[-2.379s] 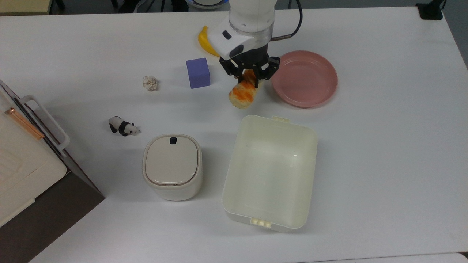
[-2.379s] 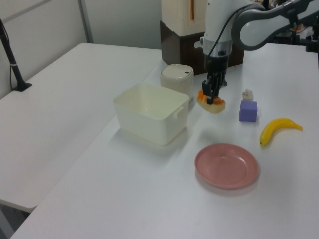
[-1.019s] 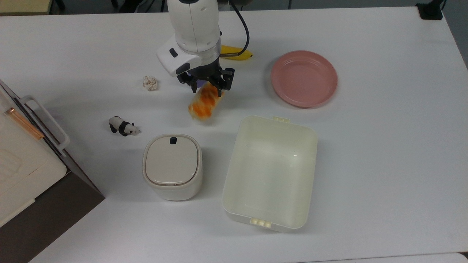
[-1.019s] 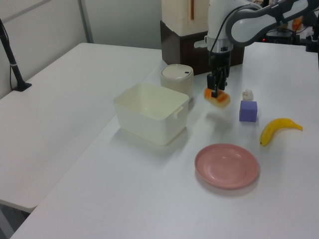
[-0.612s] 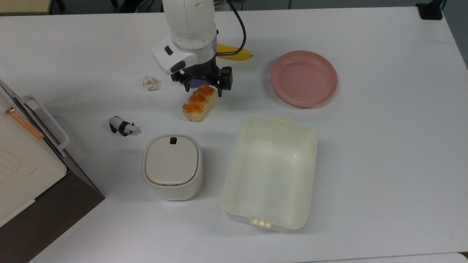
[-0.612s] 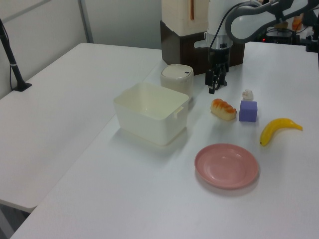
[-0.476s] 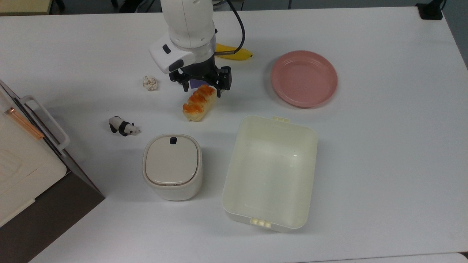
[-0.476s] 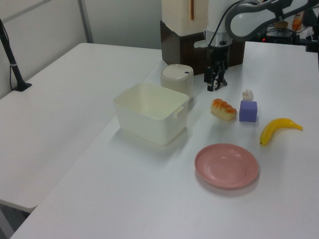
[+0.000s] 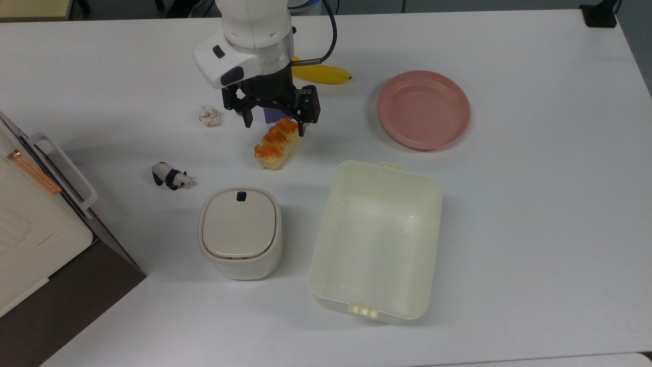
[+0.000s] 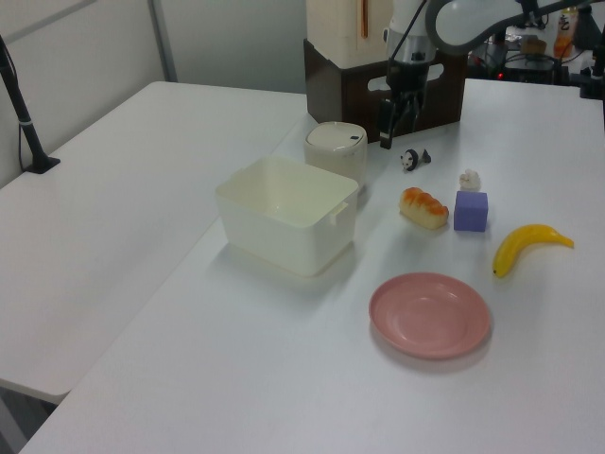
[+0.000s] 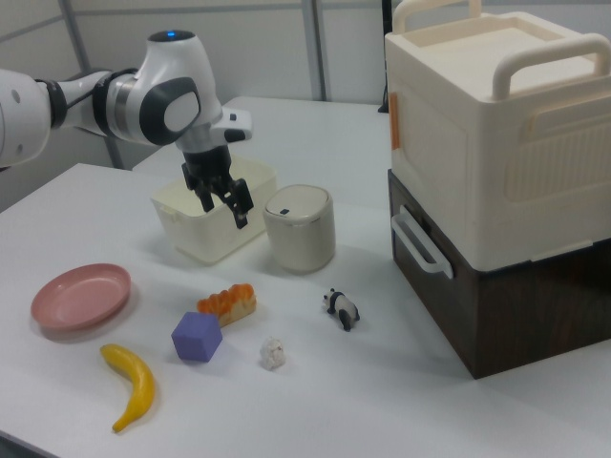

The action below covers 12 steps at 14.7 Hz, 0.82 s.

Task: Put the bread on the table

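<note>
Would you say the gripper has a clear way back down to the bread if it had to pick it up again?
Probably yes. The gripper hangs open above the bread, which lies alone on the table. The purple cube sits close beside it, apart, so only a sideways approach looks crowded.

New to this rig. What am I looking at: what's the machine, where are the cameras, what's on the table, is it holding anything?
One white robot arm whose gripper has two black fingers, open and holding nothing. Three fixed cameras watch: one from above, two from opposite sides. On the white table lie the bread, released just below the gripper, a purple block, a banana, a pink plate, a paper ball, a toy panda, a lidded bin and an open cream tub.
</note>
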Tool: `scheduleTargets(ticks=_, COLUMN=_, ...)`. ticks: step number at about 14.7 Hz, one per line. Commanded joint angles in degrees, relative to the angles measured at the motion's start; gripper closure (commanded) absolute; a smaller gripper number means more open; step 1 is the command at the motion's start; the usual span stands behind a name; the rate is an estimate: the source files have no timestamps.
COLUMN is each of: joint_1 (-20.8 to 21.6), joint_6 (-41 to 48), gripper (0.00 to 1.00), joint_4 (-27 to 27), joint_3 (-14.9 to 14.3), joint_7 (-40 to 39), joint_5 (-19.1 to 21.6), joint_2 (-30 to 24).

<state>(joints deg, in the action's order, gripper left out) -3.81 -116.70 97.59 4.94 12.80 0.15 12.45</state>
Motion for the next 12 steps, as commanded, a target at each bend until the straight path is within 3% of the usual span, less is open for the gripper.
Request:
scheduleTargets(ticks=1, joint_1=-0.5, joint_6=4.5, gripper=0.0, joint_4=-3.7, joint_3=-0.3, joint_7=2.5, joint_5=0.1, joint_2=-1.7)
scheduleTargets(ticks=4, joint_1=-0.9, joint_6=11.0, gripper=0.0, joint_4=-7.1, joint_3=-0.3, joint_7=2.8, joint_5=0.1, joint_2=-1.9)
scheduleTargets(ticks=12, joint_1=-0.7, joint_6=13.5, gripper=0.0, joint_4=-7.8, joint_3=0.0, joint_7=2.1, joint_5=0.9, joint_2=-5.5)
